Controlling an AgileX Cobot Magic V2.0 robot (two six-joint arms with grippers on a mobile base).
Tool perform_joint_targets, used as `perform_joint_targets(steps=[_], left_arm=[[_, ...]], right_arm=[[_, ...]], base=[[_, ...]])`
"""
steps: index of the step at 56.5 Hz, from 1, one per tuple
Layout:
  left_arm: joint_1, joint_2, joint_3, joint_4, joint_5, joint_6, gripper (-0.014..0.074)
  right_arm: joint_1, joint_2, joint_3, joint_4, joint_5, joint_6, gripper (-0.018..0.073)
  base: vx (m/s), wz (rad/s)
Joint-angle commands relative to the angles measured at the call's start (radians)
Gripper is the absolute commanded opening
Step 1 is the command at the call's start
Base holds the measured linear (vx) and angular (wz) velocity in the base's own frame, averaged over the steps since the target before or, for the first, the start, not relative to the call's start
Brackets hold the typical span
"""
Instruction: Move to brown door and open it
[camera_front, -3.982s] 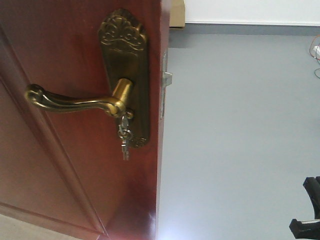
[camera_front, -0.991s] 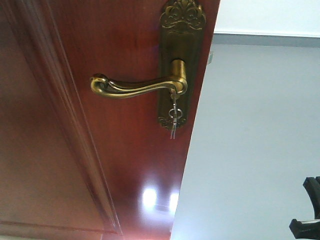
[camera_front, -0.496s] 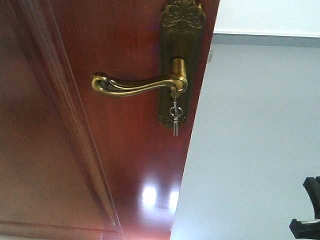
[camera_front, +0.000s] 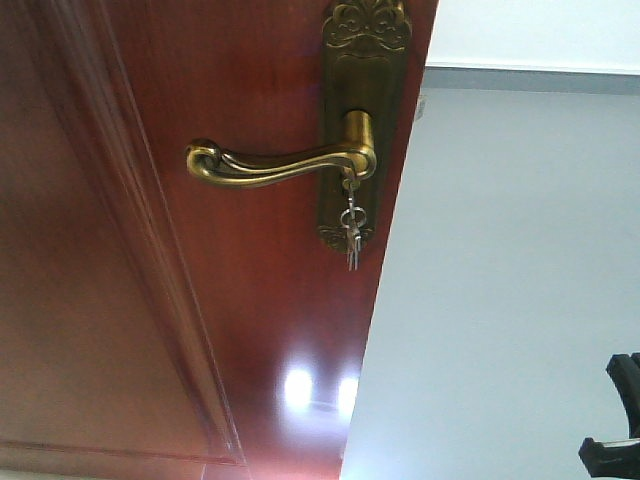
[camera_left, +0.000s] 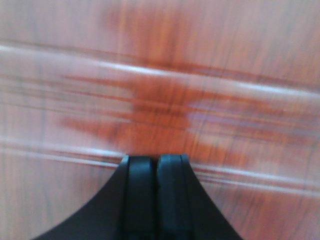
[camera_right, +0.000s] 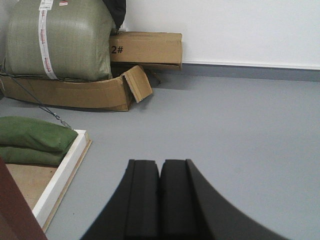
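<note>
The brown door (camera_front: 150, 300) fills the left of the front view, glossy and panelled, its free edge slanting down the middle. An antique-brass lever handle (camera_front: 275, 165) points left from an ornate backplate (camera_front: 355, 130), with keys (camera_front: 352, 235) hanging below. My left gripper (camera_left: 155, 159) is shut with nothing in it, close against the blurred brown door (camera_left: 160, 90). My right gripper (camera_right: 160, 162) is also shut and empty, facing grey floor (camera_right: 235, 125); a sliver of the brown door (camera_right: 12, 210) shows at its lower left.
Part of a black arm (camera_front: 620, 420) shows at the front view's lower right. A white wooden frame (camera_right: 62, 175) holds green sandbags (camera_right: 32, 140). A large green sack (camera_right: 60, 40) and cardboard boxes (camera_right: 145, 50) stand against the white wall (camera_right: 240, 30).
Since four seconds ago the door and handle have shifted right and up in the front view, and the door covers more of it. Over the last second the handle drifted only slightly.
</note>
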Motion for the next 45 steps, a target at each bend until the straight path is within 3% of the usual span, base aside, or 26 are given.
perform_joint_targets(steps=[1,13,20,45], left_arm=[[-0.003,0.000,-0.030,0.006,-0.090,-0.016,-0.0003],[-0.003,-0.076,0.010,0.007,-0.100,0.068,-0.0003],[-0.003,-0.161,0.092,0.007,-0.095,0.071,-0.0003],[-0.003,-0.652,0.656,0.006,-0.158,0.066,-0.0003]], right_arm=[[-0.002,-0.006,0.003,-0.003,-0.082,-0.009,0.0000],[-0.002,-0.006,0.003,-0.003,-0.081,-0.009,0.0000],[-0.002,-0.006,0.003,-0.003,-0.080,-0.009,0.0000],[-0.002,-0.006,0.003,-0.003,-0.080,-0.009,0.0000]], base=[[0.00,0.00],[0.00,0.00],[0.00,0.00],[0.00,0.00]])
